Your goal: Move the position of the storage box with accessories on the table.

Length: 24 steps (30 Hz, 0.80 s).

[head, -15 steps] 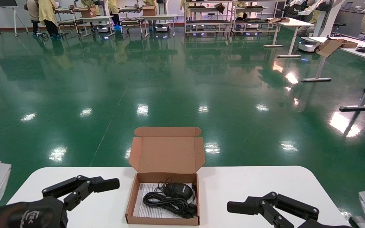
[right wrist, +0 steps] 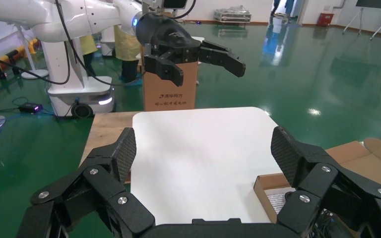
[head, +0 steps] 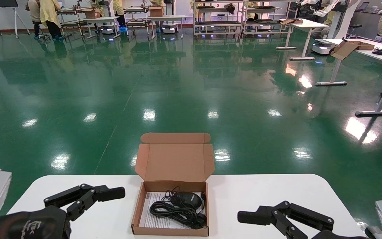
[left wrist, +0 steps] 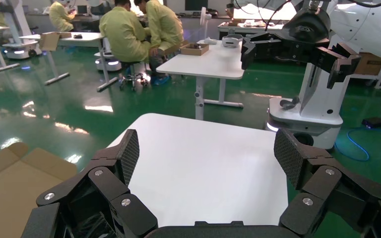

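Observation:
The storage box sits open at the middle of the white table, near its far edge, with its lid standing upright at the back. Inside lie a black mouse, its coiled cable and a white printed sheet. My left gripper is open and empty, just left of the box and apart from it. My right gripper is open and empty, to the right of the box. The left wrist view shows open pads over bare table. The right wrist view shows a box corner.
Green floor lies beyond the table's far edge. A tall cardboard carton stands beyond the table's left end. A second robot stands past the table's right end. Other desks and people are farther off.

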### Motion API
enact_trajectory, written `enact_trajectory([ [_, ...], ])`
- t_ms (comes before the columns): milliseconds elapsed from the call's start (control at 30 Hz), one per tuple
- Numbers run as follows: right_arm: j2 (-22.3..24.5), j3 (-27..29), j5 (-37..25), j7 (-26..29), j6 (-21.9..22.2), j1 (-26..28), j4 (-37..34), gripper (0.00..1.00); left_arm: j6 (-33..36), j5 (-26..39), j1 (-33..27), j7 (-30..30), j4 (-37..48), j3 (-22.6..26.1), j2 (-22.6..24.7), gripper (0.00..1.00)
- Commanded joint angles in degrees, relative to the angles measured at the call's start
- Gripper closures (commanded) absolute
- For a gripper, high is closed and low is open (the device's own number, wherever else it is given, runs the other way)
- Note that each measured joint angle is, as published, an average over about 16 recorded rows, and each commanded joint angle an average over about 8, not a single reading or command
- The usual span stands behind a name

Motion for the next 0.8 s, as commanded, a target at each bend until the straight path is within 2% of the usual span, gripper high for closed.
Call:
enact_trajectory([
  [33,0.04,0.01,0.0,0.03,0.0,-0.05,0.03,0.0,0.0,0.0,0.0,0.0,0.0,0.0,0.0,0.0],
  [200,-0.5,-0.32,-0.65,-0.07,-0.31,1.29,-0.47,0.0,0.0,0.0,0.0,0.0,0.0,0.0,0.0,0.0],
  [367,-2.7,-2.7,-5.04,1.21,-1.17,7.58,-4.04,0.0,0.0,0.0,0.0,0.0,0.0,0.0,0.0,0.0],
  [533,-6.42,-6.35,-11.32,3.02,-2.22,15.75,-11.6,0.0,0.0,0.0,0.0,0.0,0.0,0.0,0.0,0.0],
  [800,-14.27,-11.71,-19.43,3.69,-2.75,26.6,-27.39,0.0,0.0,0.0,0.0,0.0,0.0,0.0,0.0,0.0],
])
